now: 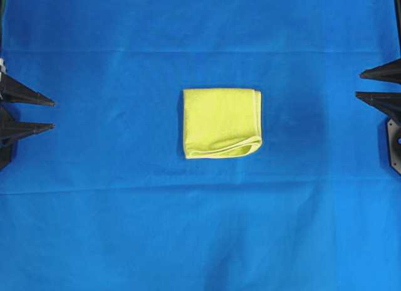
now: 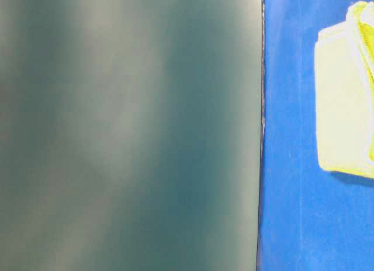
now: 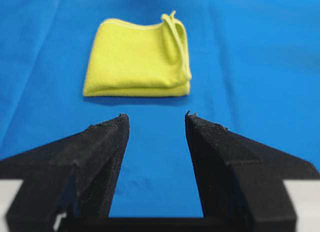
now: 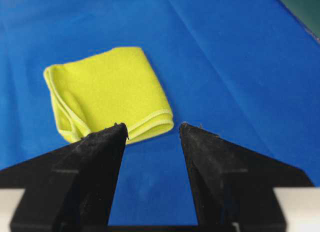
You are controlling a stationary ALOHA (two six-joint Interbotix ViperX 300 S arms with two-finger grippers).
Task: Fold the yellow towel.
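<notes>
The yellow towel [image 1: 222, 122] lies folded into a small square at the middle of the blue cloth, its layered hems showing along the lower right edge. It also shows in the left wrist view as the towel [image 3: 137, 59], in the right wrist view as the towel [image 4: 107, 92], and at the right edge of the table-level view as the towel [image 2: 346, 98]. My left gripper [image 1: 52, 114] sits at the far left, open and empty, well apart from the towel. My right gripper [image 1: 360, 84] sits at the far right, open and empty. Left gripper [image 3: 155, 115] and right gripper [image 4: 152, 125] both frame bare blue cloth.
A large blue cloth [image 1: 125, 209] with faint creases covers the whole table. A blurred grey-green surface [image 2: 128, 131] fills the left of the table-level view. A light grey mount plate [image 1: 395, 147] stands at the right edge.
</notes>
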